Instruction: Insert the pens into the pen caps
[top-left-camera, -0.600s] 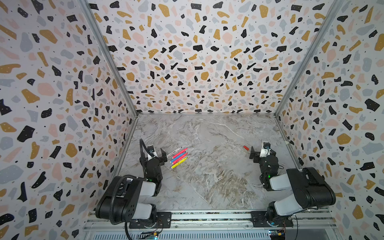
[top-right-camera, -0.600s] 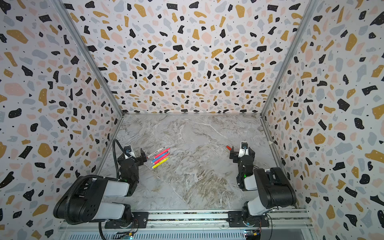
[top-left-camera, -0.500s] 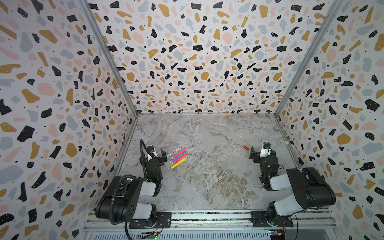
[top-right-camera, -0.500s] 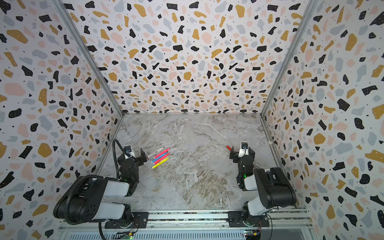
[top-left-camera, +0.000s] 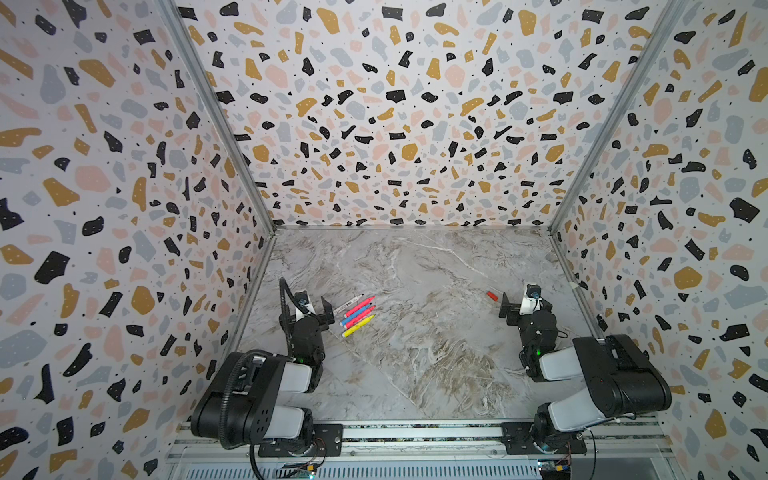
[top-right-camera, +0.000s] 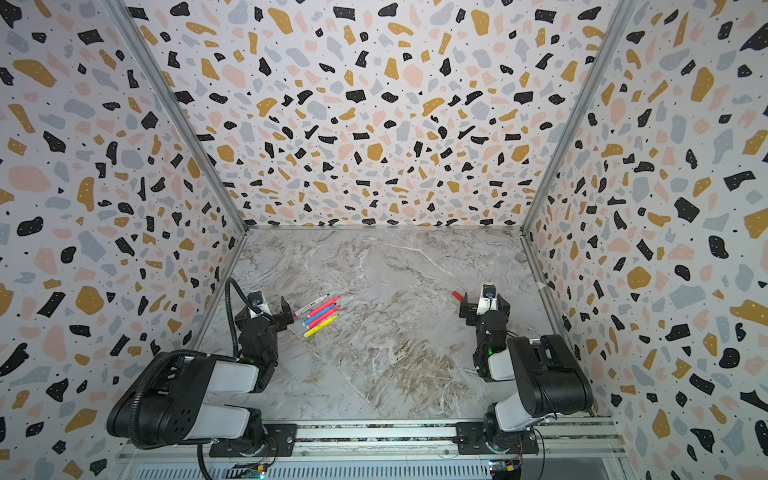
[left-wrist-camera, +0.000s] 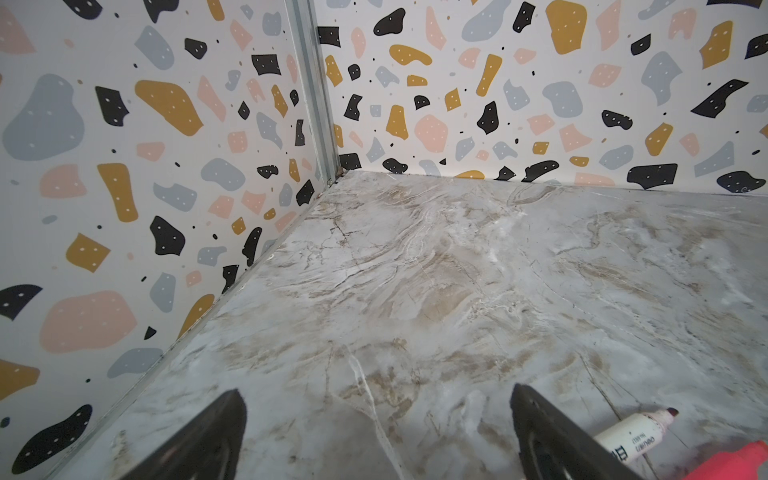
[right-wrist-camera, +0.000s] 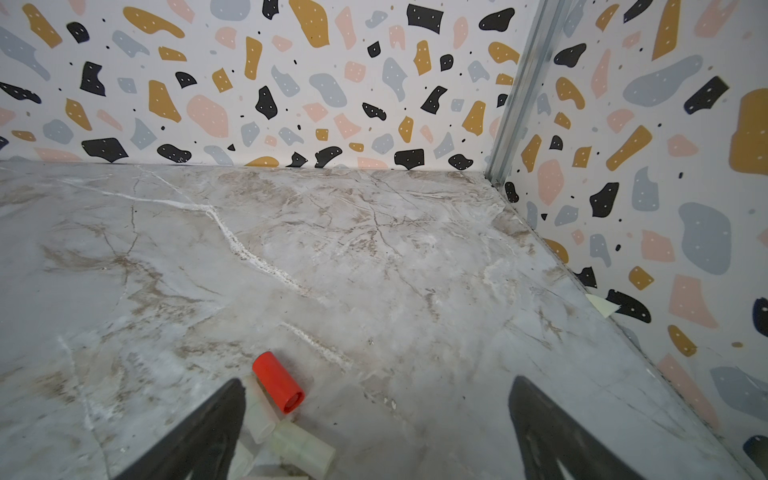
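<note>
Jaws gape wide and empty on both arms; left gripper (left-wrist-camera: 376, 390) sits just beside the pens (top-left-camera: 358, 316) lying side by side, right gripper (right-wrist-camera: 376, 379) by the red cap (right-wrist-camera: 277, 382) and clear caps (right-wrist-camera: 299, 446); best pinch one pen mid-barrel, cap mouth facing it.

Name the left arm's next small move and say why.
Probably slide the left gripper sideways over the white-barrelled marker and lower around it. Its jaws stand open and empty, and the marker lies uncapped just beside it, nearest of the row of pens.
</note>
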